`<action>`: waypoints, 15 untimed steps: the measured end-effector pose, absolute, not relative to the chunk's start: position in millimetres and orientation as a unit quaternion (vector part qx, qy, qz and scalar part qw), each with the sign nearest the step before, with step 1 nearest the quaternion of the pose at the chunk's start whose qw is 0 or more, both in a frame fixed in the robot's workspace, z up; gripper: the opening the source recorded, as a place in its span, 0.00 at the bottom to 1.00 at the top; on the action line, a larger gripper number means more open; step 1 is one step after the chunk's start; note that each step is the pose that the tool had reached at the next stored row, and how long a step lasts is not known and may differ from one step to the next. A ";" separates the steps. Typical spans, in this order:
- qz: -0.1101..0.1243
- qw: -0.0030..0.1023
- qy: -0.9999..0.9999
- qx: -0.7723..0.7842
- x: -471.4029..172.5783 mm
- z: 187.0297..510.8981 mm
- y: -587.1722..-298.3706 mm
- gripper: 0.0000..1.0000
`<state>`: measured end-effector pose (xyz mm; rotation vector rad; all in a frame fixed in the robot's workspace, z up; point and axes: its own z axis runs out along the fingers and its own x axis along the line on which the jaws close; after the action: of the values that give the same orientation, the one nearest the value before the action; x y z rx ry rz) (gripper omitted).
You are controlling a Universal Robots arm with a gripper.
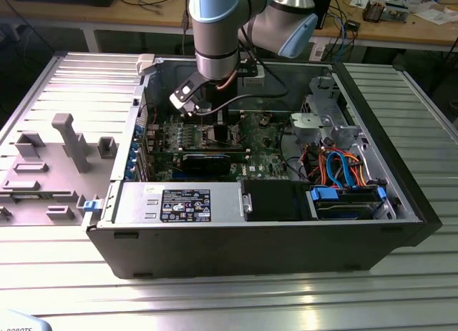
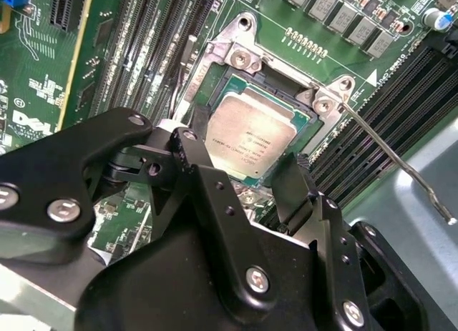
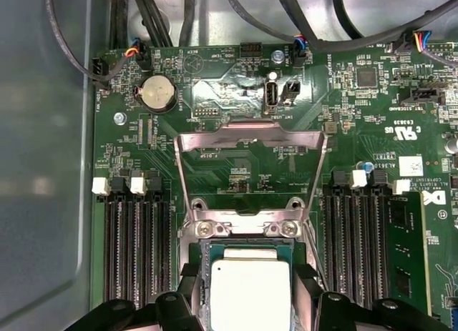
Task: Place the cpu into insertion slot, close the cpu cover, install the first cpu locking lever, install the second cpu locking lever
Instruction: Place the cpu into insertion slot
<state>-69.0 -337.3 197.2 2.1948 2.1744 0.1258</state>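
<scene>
cpu [image 2: 250, 134] in insertion slot [image 2: 268, 77], gripper [image 2: 247, 146] astride, cpu cover [image 3: 250, 134] open

we log: open black metal computer case [image 1: 250, 241] on ribbed silvery table [image 1: 215, 299]; grey plastic fixture block [image 1: 68, 139] beside it; blue and orange cables [image 1: 340, 166] inside.

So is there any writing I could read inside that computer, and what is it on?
Black sticker on the grey power supply: print too small to read.
The cpu lid: faint engraved lines, too blurred to read.
Green circuit board: a white maker's logo and tiny white part markings, too small to quote reliably.
</scene>
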 end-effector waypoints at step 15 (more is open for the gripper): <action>0.041 0.025 0.704 0.708 -69.0 204.8 -338.0 0.62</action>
<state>-69.0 -338.0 204.8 2.1903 2.1786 0.1254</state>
